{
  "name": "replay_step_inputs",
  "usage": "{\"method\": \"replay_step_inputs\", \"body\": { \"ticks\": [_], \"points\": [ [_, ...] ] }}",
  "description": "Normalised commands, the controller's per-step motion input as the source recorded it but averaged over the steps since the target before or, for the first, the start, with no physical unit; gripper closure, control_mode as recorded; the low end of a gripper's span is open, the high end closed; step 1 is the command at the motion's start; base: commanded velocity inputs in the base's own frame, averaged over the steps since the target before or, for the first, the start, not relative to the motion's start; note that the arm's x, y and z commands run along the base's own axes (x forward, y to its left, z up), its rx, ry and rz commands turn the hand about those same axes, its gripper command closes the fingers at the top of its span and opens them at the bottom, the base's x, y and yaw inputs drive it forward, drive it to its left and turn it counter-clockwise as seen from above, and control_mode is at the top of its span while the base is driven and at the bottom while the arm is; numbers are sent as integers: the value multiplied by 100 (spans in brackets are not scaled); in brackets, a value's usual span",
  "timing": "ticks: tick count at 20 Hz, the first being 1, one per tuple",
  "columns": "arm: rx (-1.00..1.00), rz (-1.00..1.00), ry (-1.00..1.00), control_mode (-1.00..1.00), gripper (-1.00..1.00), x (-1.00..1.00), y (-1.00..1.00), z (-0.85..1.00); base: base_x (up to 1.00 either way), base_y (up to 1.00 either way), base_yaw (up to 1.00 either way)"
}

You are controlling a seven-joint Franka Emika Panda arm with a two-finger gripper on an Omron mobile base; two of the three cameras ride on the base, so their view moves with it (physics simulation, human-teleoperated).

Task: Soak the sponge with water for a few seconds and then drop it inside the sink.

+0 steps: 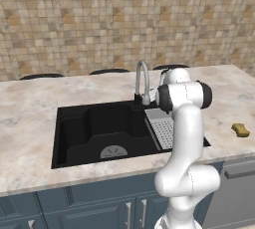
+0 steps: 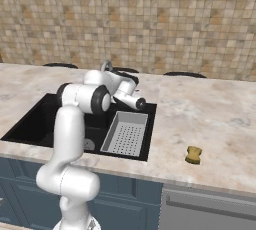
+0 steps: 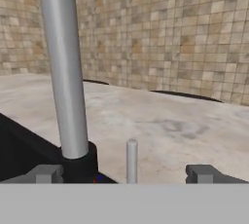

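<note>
Task barely begun: fingers [image 3: 124,174] spread wide w/ nothing between, up at faucet [image 1: 142,81] base by small lever [image 3: 131,159]; no stream visible; sponge [image 1: 240,130] untouched on table [image 1: 30,113], approx 3 o'clock of sink [image 1: 74,133]; soak + drop remain.

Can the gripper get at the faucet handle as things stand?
Probably yes: the open gripper faces the small upright faucet handle beside the spout, with nothing between the fingers and it.

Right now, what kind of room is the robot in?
It looks like a kitchen. There is a black sink with a curved silver tap set in a stone counter, a tiled wall behind, and blue cupboards below.
</note>
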Motion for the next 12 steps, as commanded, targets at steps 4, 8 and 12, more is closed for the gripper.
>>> {"method": "replay_step_inputs", "body": {
  "ticks": [4,8,12],
  "points": [
    [0,0,0,-100,-100,28,0,-6,0,0,0],
    [0,0,0,-100,-100,23,0,-14,0,0,0],
    [0,0,0,-100,-100,20,0,-19,0,0,0]
  ]
}}
